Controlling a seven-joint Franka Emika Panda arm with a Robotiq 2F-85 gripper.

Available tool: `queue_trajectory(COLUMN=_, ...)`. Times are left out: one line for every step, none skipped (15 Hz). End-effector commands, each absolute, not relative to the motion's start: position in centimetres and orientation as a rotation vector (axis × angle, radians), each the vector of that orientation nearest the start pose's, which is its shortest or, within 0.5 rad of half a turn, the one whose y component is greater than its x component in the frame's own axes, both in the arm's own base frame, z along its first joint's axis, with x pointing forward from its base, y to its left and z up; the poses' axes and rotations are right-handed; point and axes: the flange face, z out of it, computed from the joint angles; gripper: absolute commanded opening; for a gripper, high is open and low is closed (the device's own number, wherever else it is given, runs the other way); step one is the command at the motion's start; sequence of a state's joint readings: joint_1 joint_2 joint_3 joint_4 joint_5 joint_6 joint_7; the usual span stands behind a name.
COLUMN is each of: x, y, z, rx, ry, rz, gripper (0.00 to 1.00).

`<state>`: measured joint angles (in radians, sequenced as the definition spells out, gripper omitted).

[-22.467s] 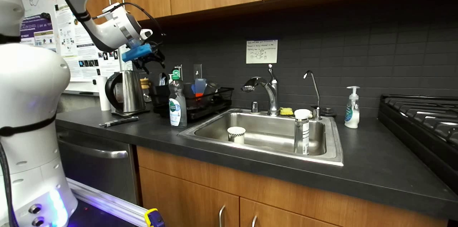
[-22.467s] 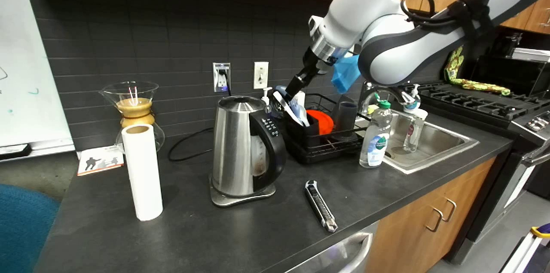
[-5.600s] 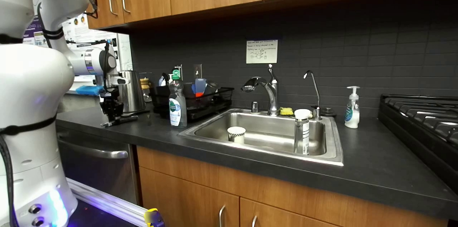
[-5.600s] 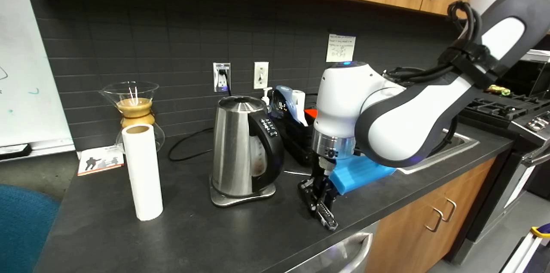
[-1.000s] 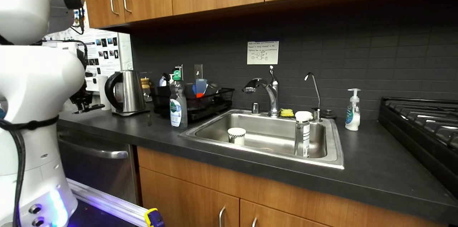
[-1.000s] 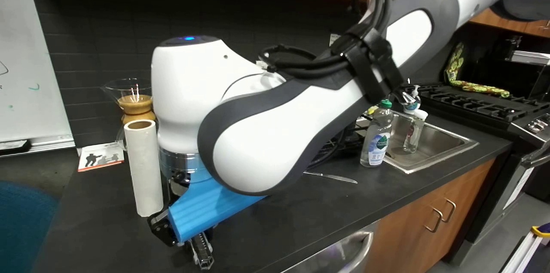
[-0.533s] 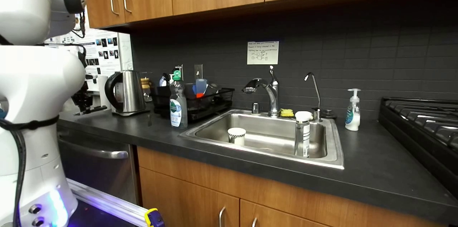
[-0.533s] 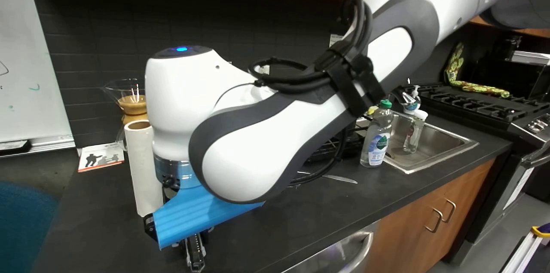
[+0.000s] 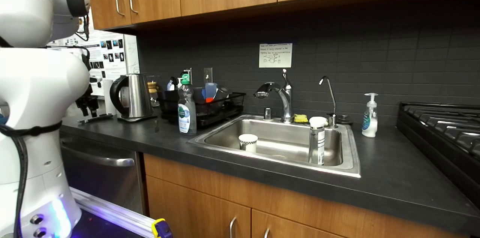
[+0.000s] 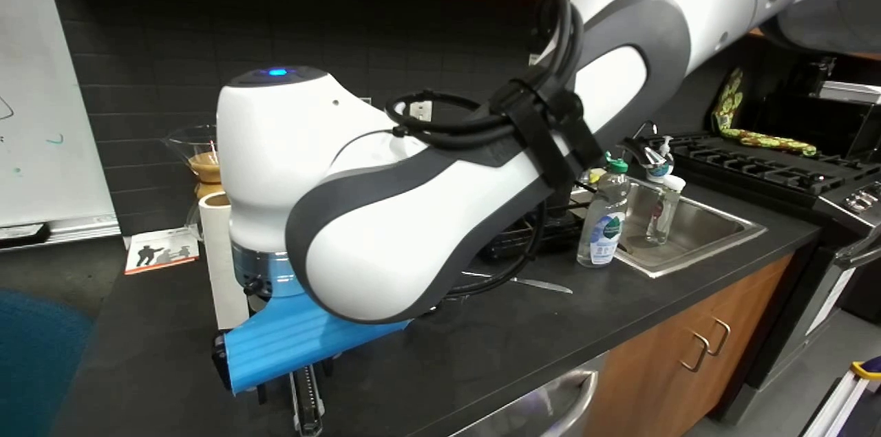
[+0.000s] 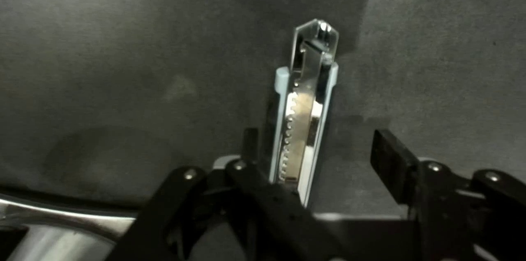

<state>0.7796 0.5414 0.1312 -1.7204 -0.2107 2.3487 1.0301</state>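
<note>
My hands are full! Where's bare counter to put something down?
There's bare counter between the sink and the stove, in front of the pump bottle. Another free patch lies between the table knife and the counter's front edge. It's crowded around the open gripper: box cutter, white roll, kettle.

Utility knife on dark countertop, parted black fingers either side — one much closer

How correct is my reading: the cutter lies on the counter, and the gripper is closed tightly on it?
One part is wrong: the gripper is not closed on the cutter. The wrist view shows it open, with a clear gap between the cutter and one finger. The cutter does lie on the counter.
</note>
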Motion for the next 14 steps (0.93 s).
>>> queue_trajectory(x=42.5, y=53.0, z=29.7, rx=-3.14, ry=-0.022, rz=-0.241, gripper=1.0)
queue_trajectory(x=42.5, y=52.9, z=30.0, rx=-3.14, ry=-0.03, rz=-0.229, gripper=1.0)
queue_trajectory(x=42.3, y=52.7, z=30.2, rx=-3.142, ry=-0.041, rz=-0.214, gripper=1.0)
queue_trajectory(x=42.0, y=52.6, z=30.5, rx=-3.145, ry=-0.049, rz=-0.205, gripper=1.0)
queue_trajectory(x=41.7, y=52.4, z=30.8, rx=-3.147, ry=-0.053, rz=-0.197, gripper=1.0)
queue_trajectory(x=41.5, y=52.2, z=31.1, rx=-3.15, ry=-0.059, rz=-0.192, gripper=1.0)
queue_trajectory(x=41.2, y=52.0, z=31.5, rx=-3.148, ry=-0.072, rz=-0.183, gripper=1.0)
queue_trajectory(x=41.0, y=51.9, z=31.8, rx=-3.147, ry=-0.086, rz=-0.173, gripper=1.0)
queue_trajectory(x=40.8, y=51.6, z=32.2, rx=-3.145, ry=-0.101, rz=-0.168, gripper=1.0)
queue_trajectory(x=40.5, y=51.3, z=32.6, rx=-3.142, ry=-0.116, rz=-0.162, gripper=1.0)
queue_trajectory(x=40.1, y=51.0, z=33.1, rx=-3.137, ry=-0.136, rz=-0.156, gripper=1.0)
queue_trajectory(x=39.7, y=50.6, z=33.5, rx=-3.137, ry=-0.154, rz=-0.151, gripper=1.0)
queue_trajectory(x=39.4, y=50.2, z=34.0, rx=-3.137, ry=-0.171, rz=-0.142, gripper=1.0)
queue_trajectory(x=39.0, y=49.7, z=34.2, rx=-3.134, ry=-0.187, rz=-0.13, gripper=1.0)
